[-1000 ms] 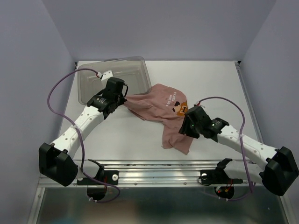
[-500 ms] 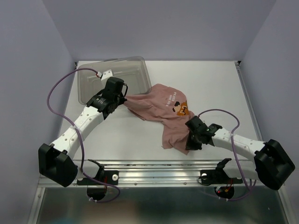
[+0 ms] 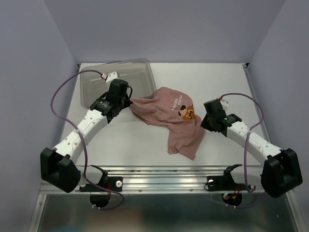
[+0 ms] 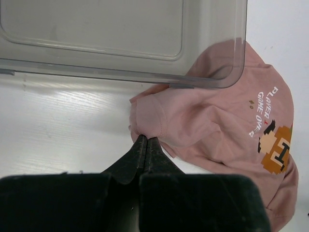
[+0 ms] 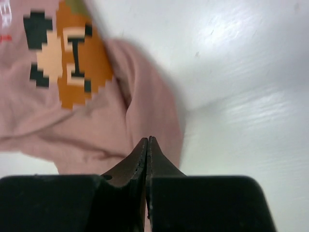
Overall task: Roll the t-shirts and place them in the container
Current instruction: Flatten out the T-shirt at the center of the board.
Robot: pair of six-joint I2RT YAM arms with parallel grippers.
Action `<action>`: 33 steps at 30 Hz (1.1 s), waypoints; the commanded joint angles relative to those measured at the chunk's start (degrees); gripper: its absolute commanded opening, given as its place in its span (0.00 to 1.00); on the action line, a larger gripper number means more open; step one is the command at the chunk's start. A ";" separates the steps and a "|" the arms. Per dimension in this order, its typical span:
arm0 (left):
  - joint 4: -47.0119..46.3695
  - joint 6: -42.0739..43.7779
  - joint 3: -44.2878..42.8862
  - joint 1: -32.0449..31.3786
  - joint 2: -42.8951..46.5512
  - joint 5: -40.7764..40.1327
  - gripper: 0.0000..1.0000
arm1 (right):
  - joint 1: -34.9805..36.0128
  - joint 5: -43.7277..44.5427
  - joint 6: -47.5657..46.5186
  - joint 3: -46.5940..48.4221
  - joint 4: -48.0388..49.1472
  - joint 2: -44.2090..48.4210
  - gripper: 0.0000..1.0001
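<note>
The dusty-pink t-shirt (image 3: 166,110) lies crumpled in the middle of the white table, its orange and white pixel print (image 3: 187,112) facing up. My left gripper (image 3: 130,102) is shut on the shirt's left edge, and the left wrist view shows the cloth (image 4: 217,121) bunched at the closed tips of the left gripper (image 4: 146,138). My right gripper (image 3: 204,126) is at the shirt's right side. In the right wrist view the right gripper (image 5: 147,139) has its jaws pressed together above the pink cloth (image 5: 72,121) just inside the shirt's right edge.
A clear grey plastic bin (image 3: 145,77) stands at the back left, right behind my left gripper; its near corner (image 4: 212,82) overlaps the shirt's top edge. A metal rail (image 3: 159,171) runs along the table's near edge. Purple walls close in both sides.
The right gripper dropped to the shirt's lower right part, closed from open to shut, then swung up and right to the shirt's right side. The left arm held still.
</note>
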State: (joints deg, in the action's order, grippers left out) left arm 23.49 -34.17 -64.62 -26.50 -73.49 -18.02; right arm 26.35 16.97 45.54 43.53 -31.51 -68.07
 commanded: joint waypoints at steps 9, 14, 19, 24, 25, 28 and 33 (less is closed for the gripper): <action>-1.42 -0.19 -0.25 0.49 2.04 -1.05 0.00 | -7.80 -14.50 -6.44 -3.63 2.07 1.53 0.56; -1.60 -0.54 0.11 0.49 2.83 -0.52 0.00 | -7.80 -20.30 -3.79 -9.68 4.52 4.27 0.69; -2.13 -0.37 -0.15 0.40 2.13 0.62 0.00 | -7.80 -21.98 -3.35 -10.92 11.11 -1.09 0.65; -3.00 -0.46 0.02 0.40 1.78 1.85 0.00 | -7.80 -18.83 -3.70 -6.98 16.20 -4.26 0.39; -3.09 -0.46 -0.07 0.40 1.78 2.72 0.00 | -7.80 -17.51 -3.88 -5.75 16.65 -4.78 0.26; -2.83 -0.28 -0.33 0.40 1.51 3.17 0.00 | -11.48 -12.76 -6.33 -0.21 16.48 -8.20 0.01; -2.66 -0.19 0.28 0.40 2.30 3.26 0.00 | -19.13 -13.28 -7.22 5.86 18.49 -14.10 0.01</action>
State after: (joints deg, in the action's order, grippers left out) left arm 22.26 -34.54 -64.62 -26.50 -72.95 -14.87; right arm 11.09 1.39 39.83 45.41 -18.00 -79.83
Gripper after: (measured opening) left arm 0.022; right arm 0.023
